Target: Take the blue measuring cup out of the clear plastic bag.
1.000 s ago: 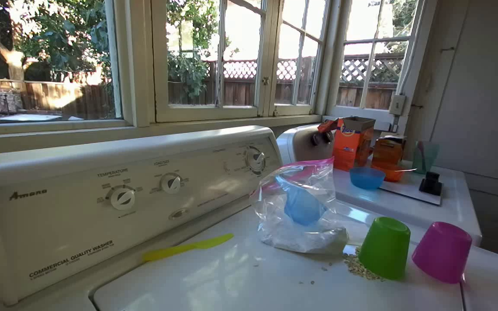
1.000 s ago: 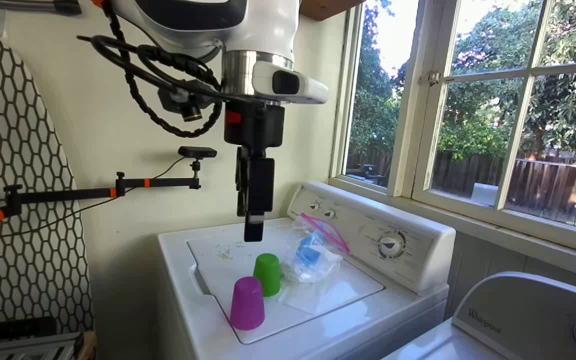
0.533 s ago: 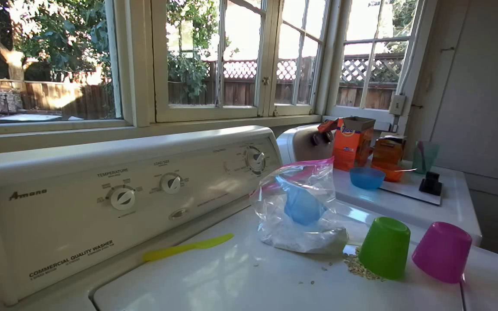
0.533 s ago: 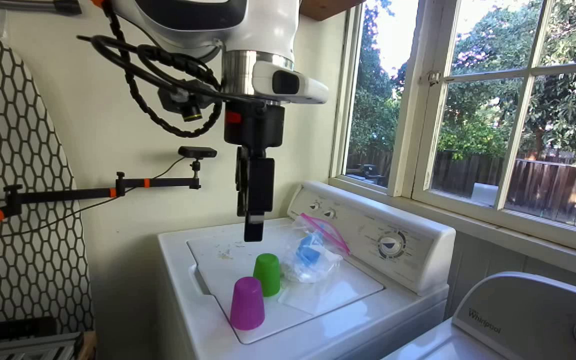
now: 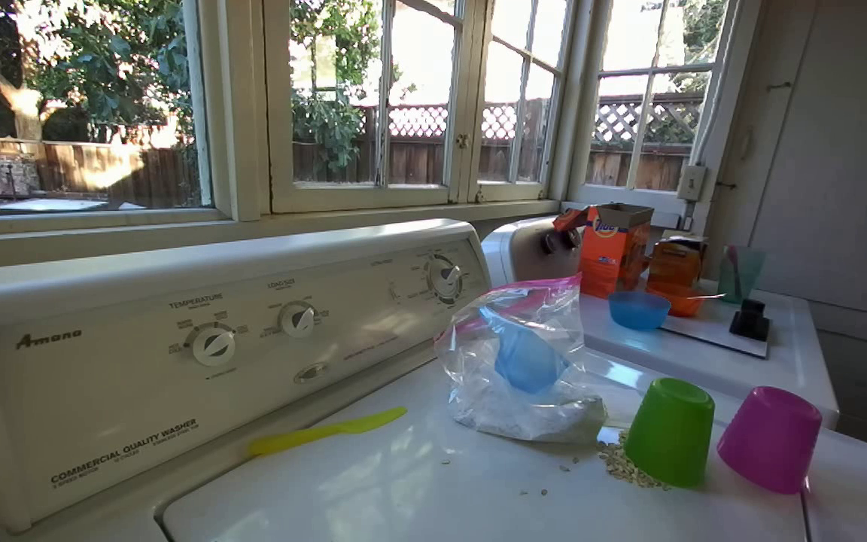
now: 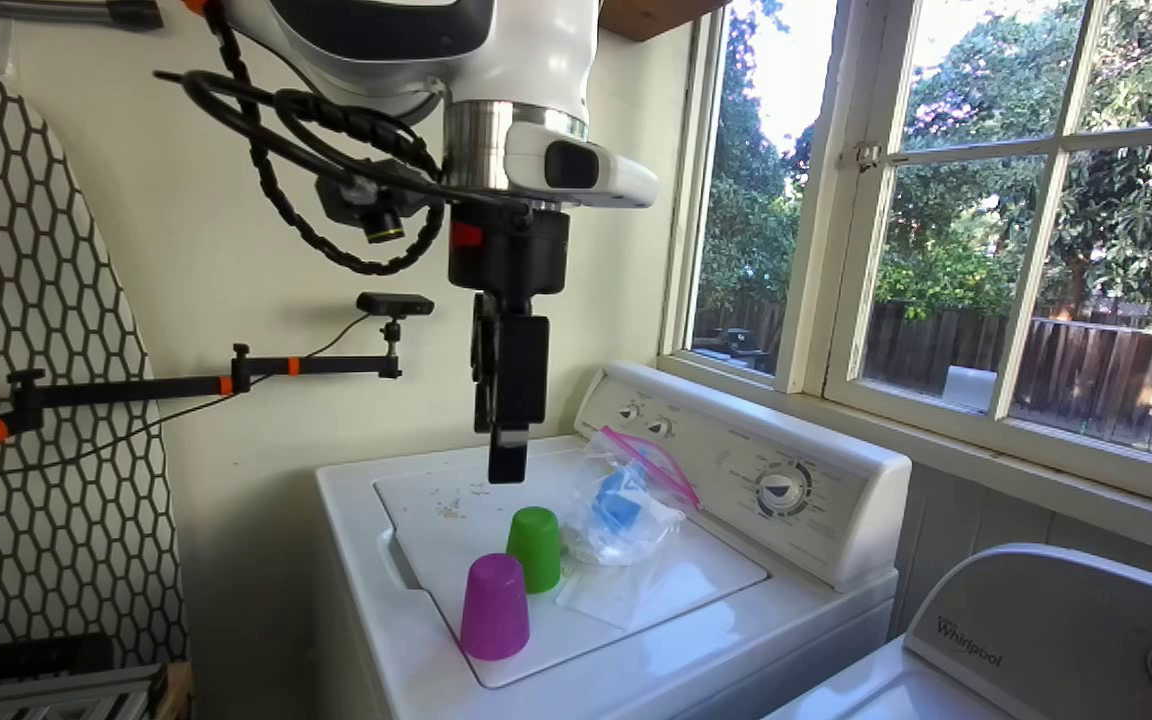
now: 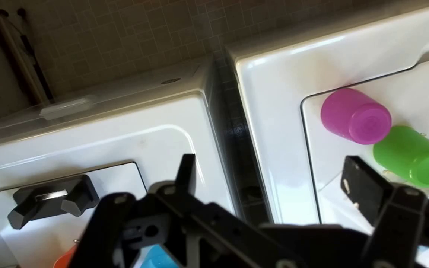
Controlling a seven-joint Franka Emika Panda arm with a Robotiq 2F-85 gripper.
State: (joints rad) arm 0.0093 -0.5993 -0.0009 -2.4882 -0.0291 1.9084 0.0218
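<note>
The light-blue, see-through plastic measuring cup [image 5: 527,361] is inside the clear, crinkly, pink-rimmed plastic bag [image 5: 535,415], on top of the white washing machine [image 5: 373,489]. Just beside the bag, a green plastic cup [image 5: 670,433] stands upside down, with an upside-down bright pink plastic cup [image 5: 771,440] next to it. The black robot claw [image 7: 274,178] hangs in the air, spread wide.

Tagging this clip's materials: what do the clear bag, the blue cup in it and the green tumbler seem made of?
Clear bag: thin, glossy plastic film, by its wrinkles and highlights.
Blue cup: probably plastic, looking translucent pale blue; finish hard to judge through the bag.
Green tumbler: likely moulded plastic, smooth, evenly coloured, with a soft sheen.
</note>
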